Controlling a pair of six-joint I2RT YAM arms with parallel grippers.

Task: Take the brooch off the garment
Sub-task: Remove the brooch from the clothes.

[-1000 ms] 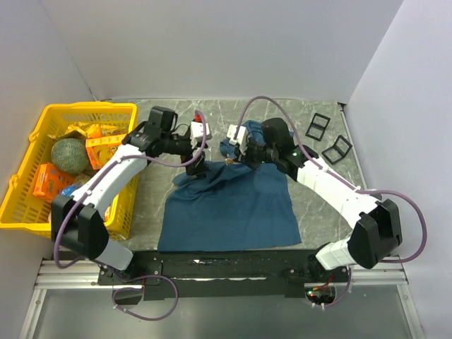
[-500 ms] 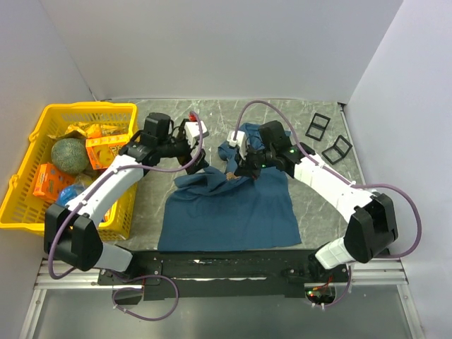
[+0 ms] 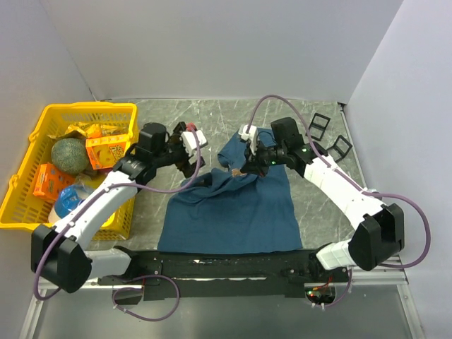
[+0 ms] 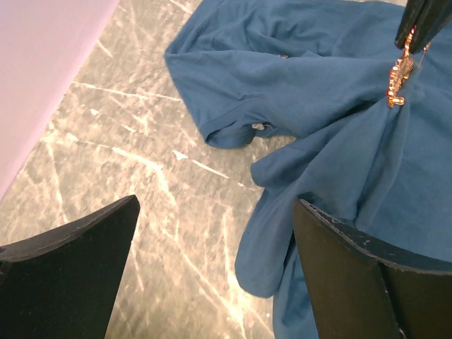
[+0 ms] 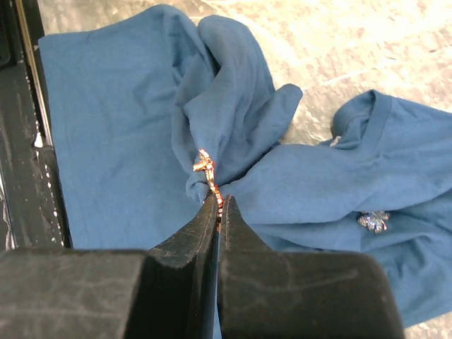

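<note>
Right gripper [image 5: 217, 201] had its two fingers pressed together on the brooch [image 5: 207, 169], a small copper-coloured pin, and it gripped the pin by one end. The brooch sat on the shirt [image 5: 113, 106], about at its middle, and the blue cloth was gathered up to it in a peak of folds.

Seen from above, the near half of the shirt [image 3: 233, 215] lay flat on the table [image 3: 212, 113], with its hem along the near edge. Further in, the right gripper [image 3: 247, 167] stood over the shirt with the brooch [image 3: 236, 171] at its tip. The left gripper [image 3: 192, 162] was at the left edge of the shirt, at about the same depth. Its fingers were spread wide: one was over bare table just left of the shirt, and the other was over a fold of the cloth, holding nothing.

From the left wrist the brooch [image 4: 397, 78] hung below the dark tip of the right gripper [image 4: 417, 28], and its lower end met the raised cloth.

At the far end of the shirt, near the collar [image 5: 385, 116], a second pin [image 5: 372, 220], small and silvery, lay on the cloth. Left of the shirt stood a yellow basket [image 3: 92, 106] with orange packs [image 3: 104, 150] inside. Beyond the right side of the shirt two black frames [image 3: 318, 126] lay on the table.
</note>
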